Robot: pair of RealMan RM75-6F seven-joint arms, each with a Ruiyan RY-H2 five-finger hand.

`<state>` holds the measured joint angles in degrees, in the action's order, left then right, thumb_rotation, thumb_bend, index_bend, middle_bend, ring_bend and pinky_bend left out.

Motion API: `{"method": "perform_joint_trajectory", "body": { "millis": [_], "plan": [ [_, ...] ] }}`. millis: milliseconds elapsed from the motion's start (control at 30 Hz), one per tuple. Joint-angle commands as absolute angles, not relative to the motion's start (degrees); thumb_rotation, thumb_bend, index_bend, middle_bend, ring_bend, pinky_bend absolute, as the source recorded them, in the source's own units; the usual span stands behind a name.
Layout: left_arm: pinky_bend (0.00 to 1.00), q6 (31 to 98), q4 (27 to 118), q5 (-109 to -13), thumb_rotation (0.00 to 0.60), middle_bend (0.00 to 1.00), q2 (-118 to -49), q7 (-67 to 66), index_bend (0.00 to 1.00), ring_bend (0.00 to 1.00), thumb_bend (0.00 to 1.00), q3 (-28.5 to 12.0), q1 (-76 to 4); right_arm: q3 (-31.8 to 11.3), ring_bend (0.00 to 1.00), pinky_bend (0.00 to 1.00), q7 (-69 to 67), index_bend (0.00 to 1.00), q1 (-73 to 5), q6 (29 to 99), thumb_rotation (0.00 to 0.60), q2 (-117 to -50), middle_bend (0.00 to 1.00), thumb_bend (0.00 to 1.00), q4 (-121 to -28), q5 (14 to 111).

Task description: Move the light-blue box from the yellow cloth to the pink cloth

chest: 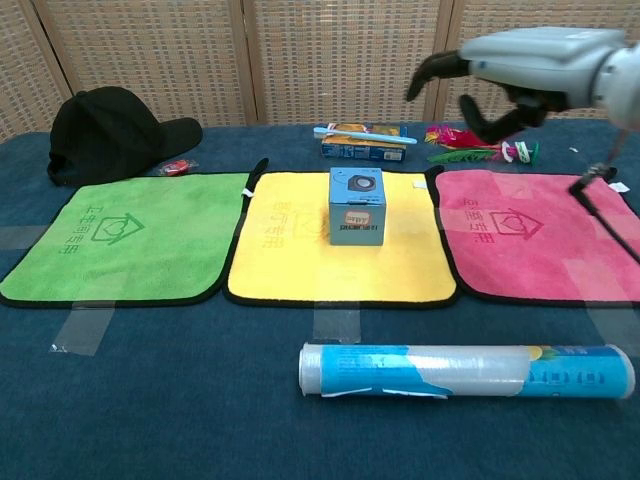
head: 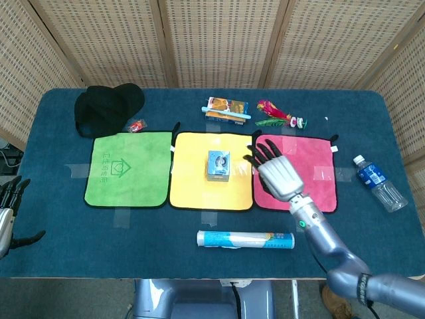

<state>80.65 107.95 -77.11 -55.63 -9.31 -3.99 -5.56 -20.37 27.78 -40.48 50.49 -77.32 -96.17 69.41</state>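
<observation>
Simply counted — one light-blue box (head: 218,165), three cloths, two hands.

Light-blue box (head: 218,165) stands upright at the middle of the yellow cloth (head: 192,189); pink cloth (head: 315,173) lies flat just beside.

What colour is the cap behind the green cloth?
Black. The cap shows best in the chest view, just beyond the green cloth.

Three cloths (head: 211,178), one light-blue box (head: 218,165), one cap (head: 106,106), one bottle (head: 378,183), one film roll (head: 246,239), and perhaps two feathered toys (head: 275,114).
</observation>
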Motion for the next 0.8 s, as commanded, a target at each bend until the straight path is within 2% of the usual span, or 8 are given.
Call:
{"method": "perform_joint_trajectory", "body": {
  "millis": [33, 200, 333, 500, 800],
  "plan": [
    [0.0, 78.6, 107.5, -74.6, 0.6, 0.0, -55.7, -9.7, 0.0, 0.0, 0.0, -4.8, -6.7, -22.9, 0.12, 0.02, 32.2, 0.22, -49.8, 42.2, 0.6, -83.7, 0.16, 1.0, -89.9, 62.0],
    [0.0, 77.2, 107.2, -71.9, 0.6, 0.0, -55.9, -10.3, 0.0, 0.0, 0.0, -5.5, -7.6, -22.7, 0.13, 0.13, 33.7, 0.22, -57.9, 36.6, 0.6, -89.0, 0.18, 1.0, -82.2, 56.5],
    [0.0, 76.8, 107.2, -70.7, 0.6, 0.0, -55.9, -10.6, 0.0, 0.0, 0.0, -5.7, -7.9, -21.8, 0.18, 0.14, 35.3, 0.25, -62.3, 35.8, 0.6, -92.8, 0.21, 1.0, -77.7, 53.3],
    [0.0, 76.6, 106.9, -70.0, 0.6, 0.0, -55.9, -10.6, 0.0, 0.0, 0.0, -5.9, -8.2, -19.3, 0.18, 0.14, 37.9, 0.25, -66.6, 35.8, 0.6, -97.4, 0.21, 1.0, -71.8, 48.6],
    [0.0, 75.3, 106.6, -67.8, 0.6, 0.0, -56.0, -11.0, 0.0, 0.0, 0.0, -6.2, -9.1, -16.1, 0.23, 0.16, 39.4, 0.27, -71.0, 35.7, 0.6, -103.3, 0.26, 1.0, -63.7, 44.2]
  ]
}}
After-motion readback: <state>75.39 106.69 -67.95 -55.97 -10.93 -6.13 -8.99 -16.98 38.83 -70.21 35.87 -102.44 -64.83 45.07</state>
